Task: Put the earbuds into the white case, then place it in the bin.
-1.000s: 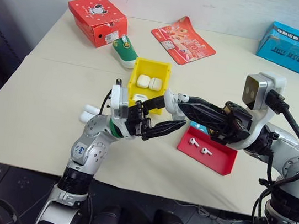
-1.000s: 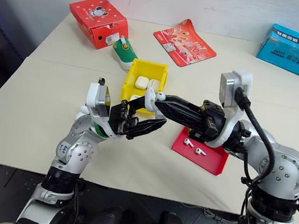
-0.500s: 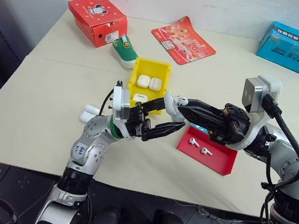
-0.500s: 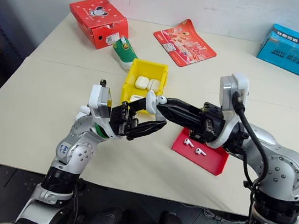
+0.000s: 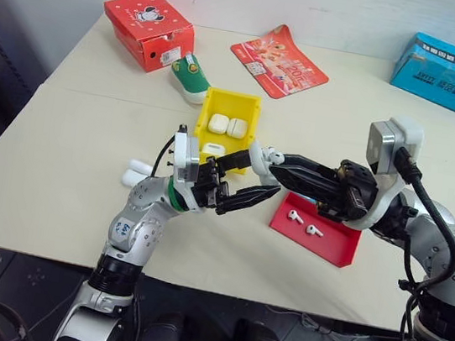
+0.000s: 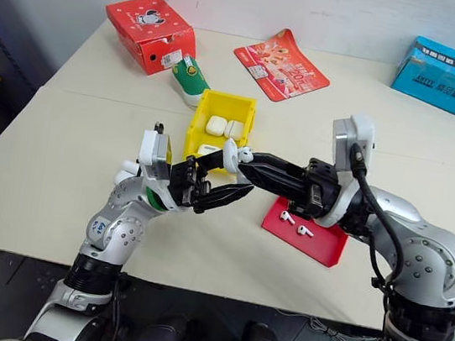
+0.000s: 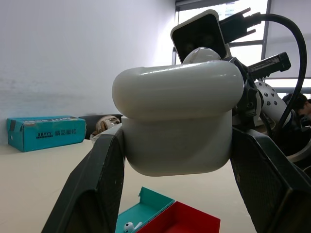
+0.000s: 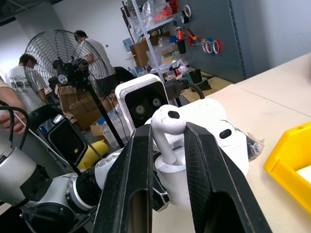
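Above the table's middle, my left gripper (image 5: 263,174) is shut on the white case (image 7: 177,126). The case's lid stands open in the right wrist view, with one earbud (image 8: 227,135) seated inside. My right gripper (image 5: 276,159) reaches in from the right, shut on another earbud (image 8: 167,131), whose stem points down into the case (image 8: 194,170). Two more earbuds (image 5: 293,216) (image 5: 314,230) lie in the red tray (image 5: 337,247). The yellow bin (image 5: 234,96) stands just behind the grippers and holds three white cases.
At the back of the table lie a red box (image 5: 147,28), a green and white shoe-shaped item (image 5: 191,78), a red leaflet (image 5: 278,61) and a blue box (image 5: 445,71). White pieces (image 5: 134,172) lie left of my left arm. People and a fan (image 8: 65,68) stand beyond the table.
My right wrist has turned slightly, and the earbud stays at the case's mouth. The left gripper and the case have kept still.
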